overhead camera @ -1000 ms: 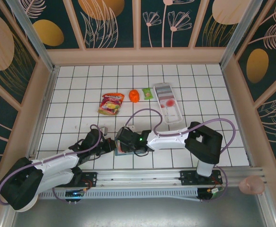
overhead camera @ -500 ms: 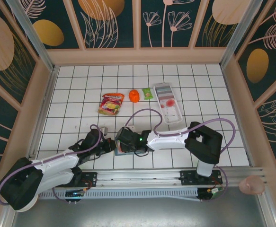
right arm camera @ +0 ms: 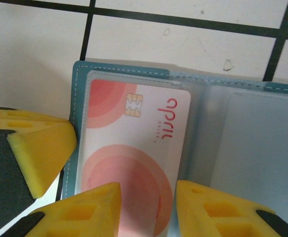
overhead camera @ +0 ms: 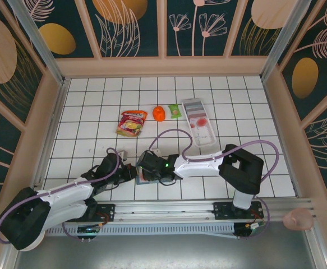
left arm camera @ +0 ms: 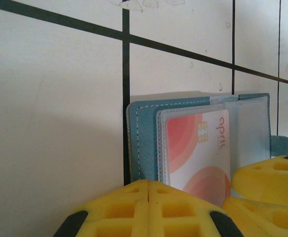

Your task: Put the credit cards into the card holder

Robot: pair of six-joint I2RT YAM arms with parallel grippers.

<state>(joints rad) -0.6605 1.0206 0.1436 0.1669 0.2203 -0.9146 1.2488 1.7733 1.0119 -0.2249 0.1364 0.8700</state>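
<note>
The card holder (right arm camera: 79, 98) is a teal wallet lying open on the white tiles close to the arm bases (overhead camera: 143, 180). A pale credit card (right arm camera: 139, 143) with red-pink circles and a chip sits inside its left clear sleeve (left arm camera: 198, 148). My right gripper (right arm camera: 148, 207) stands open just over the card's near end, one yellow finger on each side and nothing pinched. My left gripper (left arm camera: 148, 183) is shut, its tips at the wallet's near left edge (left arm camera: 144, 138). One of its fingers (right arm camera: 42, 150) touches the wallet's left border. Both grippers meet over the wallet (overhead camera: 138, 171).
Further back stand a long white tray (overhead camera: 199, 122), a green packet (overhead camera: 175, 111), an orange object (overhead camera: 159, 114) and a red-yellow snack bag (overhead camera: 132, 123). Tall patterned walls ring the tiled floor.
</note>
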